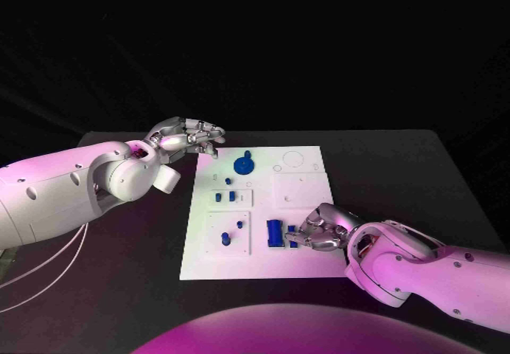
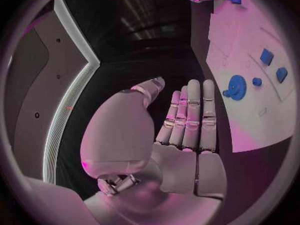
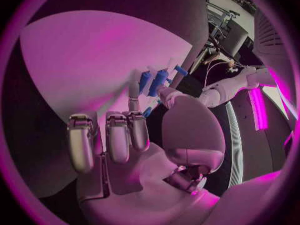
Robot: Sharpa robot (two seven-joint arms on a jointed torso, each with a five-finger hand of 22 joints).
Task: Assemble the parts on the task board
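1. The right hand (image 1: 319, 228) sits low at the board's five o'clock corner, fingers curled beside the long blue part (image 1: 276, 232); whether they actually pinch anything there, I cannot tell.
2. The left hand (image 1: 189, 137) hangs off the task board (image 1: 213, 267) at eleven o'clock, fingers straight and together, holding nothing, likely parked clear of the work.
3. The blue gear (image 1: 245, 163) lies at the board's twelve o'clock, with small blue parts (image 1: 225, 196) mid-board.
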